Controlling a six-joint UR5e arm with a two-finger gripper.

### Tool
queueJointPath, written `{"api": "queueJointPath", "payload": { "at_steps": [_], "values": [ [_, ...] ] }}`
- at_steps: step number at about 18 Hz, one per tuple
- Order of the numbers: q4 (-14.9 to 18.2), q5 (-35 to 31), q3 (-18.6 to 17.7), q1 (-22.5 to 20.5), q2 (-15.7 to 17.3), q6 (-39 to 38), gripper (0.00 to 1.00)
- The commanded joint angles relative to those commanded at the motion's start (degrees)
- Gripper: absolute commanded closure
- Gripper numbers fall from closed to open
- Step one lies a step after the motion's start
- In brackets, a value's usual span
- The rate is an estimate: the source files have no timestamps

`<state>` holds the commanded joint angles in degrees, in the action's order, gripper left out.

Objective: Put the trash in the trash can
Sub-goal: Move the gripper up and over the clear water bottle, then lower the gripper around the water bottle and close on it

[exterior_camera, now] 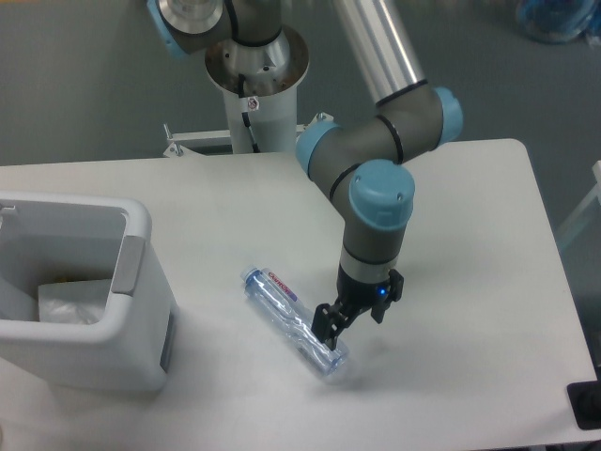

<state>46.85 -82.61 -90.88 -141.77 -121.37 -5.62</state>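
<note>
Trash can [141, 282] sits at the left edge of the table [470, 216], toward the front-left corner: boxy white-grey plastic, rounded corners, thick rim, grey panel on the side facing the bottle. Inside it, low toward the front right, a crumpled clear plastic wrapper [66, 301] is visible; any coloured strip on it is too faint to make out. To the right of the can, near the front-middle of the table, the crushed bottle [286, 315] lies on its side, running diagonally from upper left to lower right. Clear plastic, dented and flattened along the body, red-blue label near the upper-left end, bluish tint at the lower-right end. It is well apart from the can. The gripper [340, 324] is still coming down above the bottle's lower-right end, black fingers [327, 331] pointing at the table, one finger over the bottle. Fingers look spread, with one above the bottle and the other further right, not clamped on it. The UR5e arm [376, 178] comes in from its base [252, 75] beyond the table's rear edge, with a blue light on the wrist.
</note>
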Motion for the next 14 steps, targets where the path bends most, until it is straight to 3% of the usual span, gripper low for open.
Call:
{"api": "queueJointPath", "payload": {
  "at_steps": [9, 14],
  "values": [
    [-0.4, -3.2, 1.1, 2.8, -4.7, 0.1, 0.00],
    [-0.3, -3.2, 1.5, 3.2, -4.9, 0.1, 0.01]
  ]
}}
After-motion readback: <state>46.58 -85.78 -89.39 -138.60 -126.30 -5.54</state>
